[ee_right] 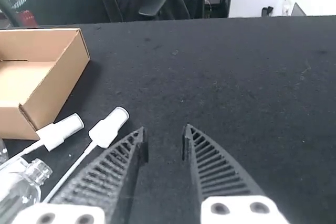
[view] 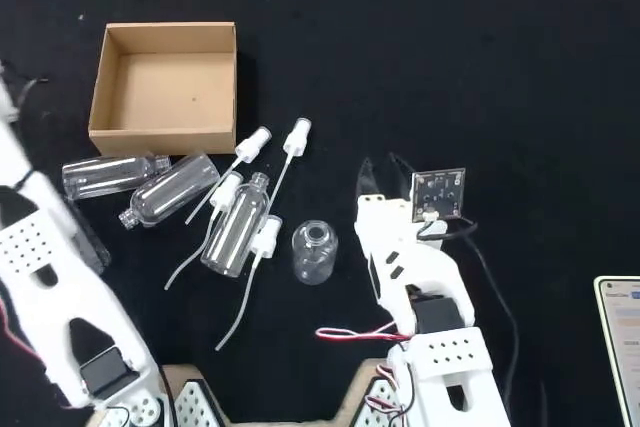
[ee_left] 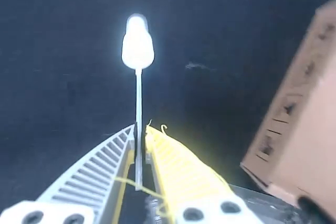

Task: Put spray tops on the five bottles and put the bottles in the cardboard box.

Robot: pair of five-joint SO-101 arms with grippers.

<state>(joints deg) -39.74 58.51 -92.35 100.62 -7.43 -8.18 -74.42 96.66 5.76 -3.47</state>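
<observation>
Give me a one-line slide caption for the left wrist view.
Left gripper shut on the tube of a spray top, cardboard box close by.

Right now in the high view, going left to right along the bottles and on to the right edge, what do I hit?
leftmost lying bottle → second lying bottle → third lying bottle → short upright bottle → right gripper → device screen. The cardboard box and spray tops overlap these, so they are left out.
</observation>
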